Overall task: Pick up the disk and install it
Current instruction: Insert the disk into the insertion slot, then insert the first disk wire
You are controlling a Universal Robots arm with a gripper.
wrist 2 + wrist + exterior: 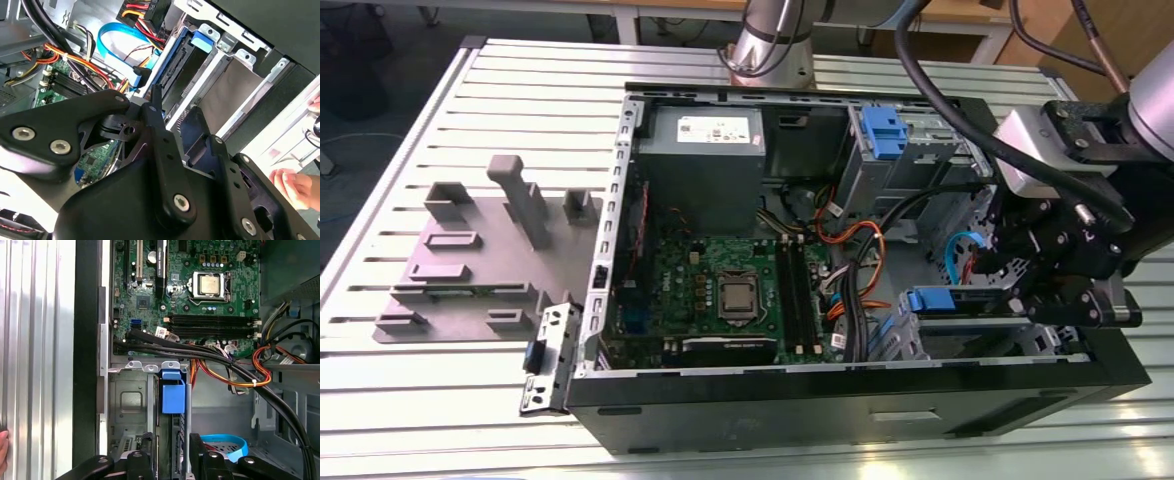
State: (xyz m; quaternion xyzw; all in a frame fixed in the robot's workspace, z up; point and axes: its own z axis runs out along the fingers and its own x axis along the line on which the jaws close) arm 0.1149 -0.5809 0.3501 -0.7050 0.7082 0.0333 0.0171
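Seating the disk (173, 392) well, I am judging, is calling for a straight push along the bay (131, 400) rails, no tilt, cables (210, 352) clear. It is standing edge-on in the bay, with the gripper (171, 440) straddling it; whether gripping or slack, I cannot tell. I am reading no print on it.

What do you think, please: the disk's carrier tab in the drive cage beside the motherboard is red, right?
Not red: the first wrist view shows the disk's carrier tab blue, in the drive cage beside the motherboard.
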